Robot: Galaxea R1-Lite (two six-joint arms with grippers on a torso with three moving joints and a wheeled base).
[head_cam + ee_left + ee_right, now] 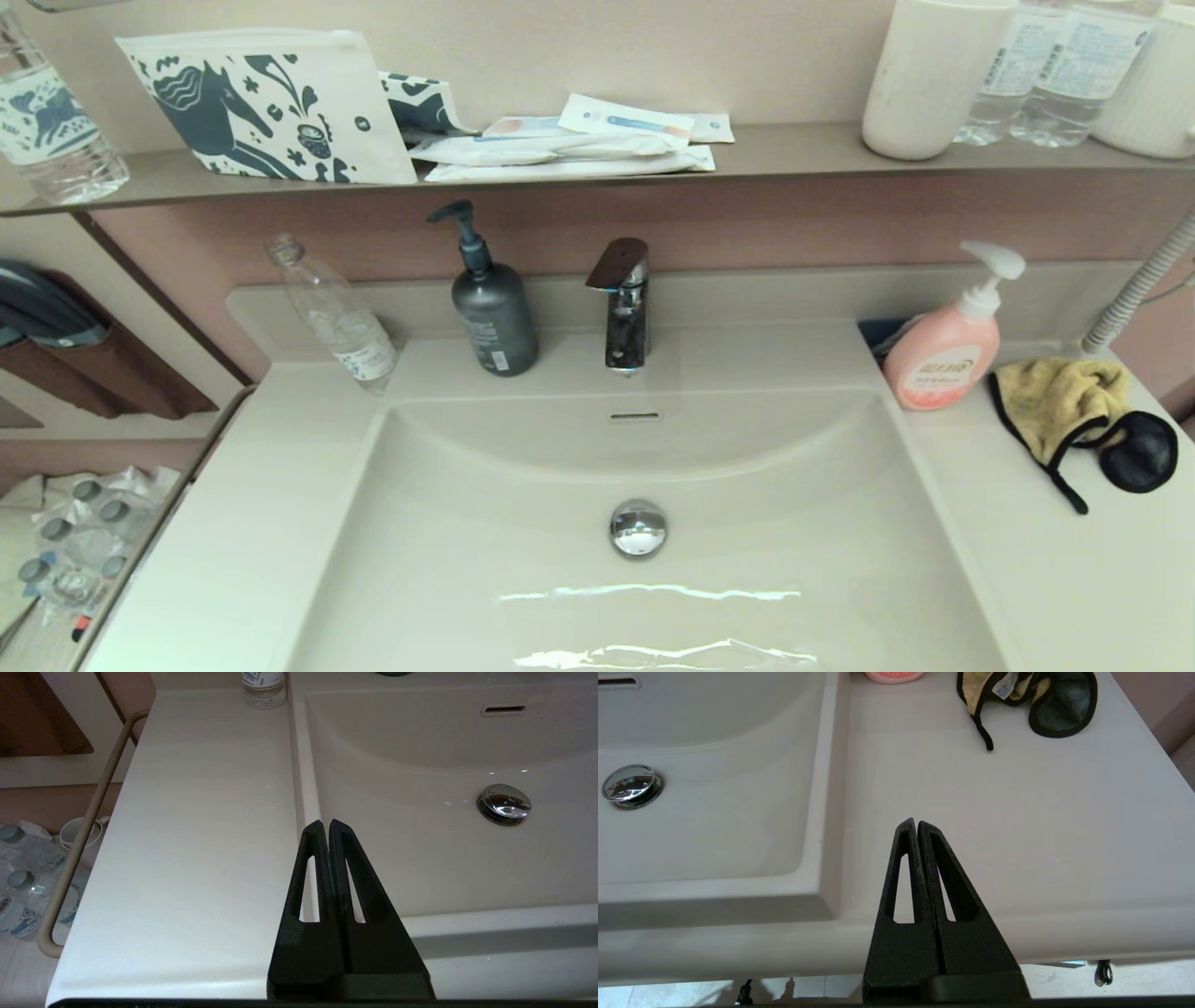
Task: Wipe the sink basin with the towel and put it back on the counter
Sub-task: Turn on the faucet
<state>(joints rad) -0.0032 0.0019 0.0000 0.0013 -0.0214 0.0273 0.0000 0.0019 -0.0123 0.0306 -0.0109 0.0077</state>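
Observation:
The mustard-yellow towel with black trim lies crumpled on the counter at the back right, its black backing folded out beside it. The off-white sink basin with its chrome drain plug and slot overflow holds nothing. My right gripper is shut and empty above the counter's front edge, well short of the towel. My left gripper is shut and empty near the basin's left rim. Neither gripper shows in the head view.
A pink soap pump bottle stands just left of the towel. A grey pump bottle, the faucet and a clear plastic bottle line the back ledge. Above, a brown-grey shelf carries pouches, cups and bottles. A towel rail runs along the counter's left side.

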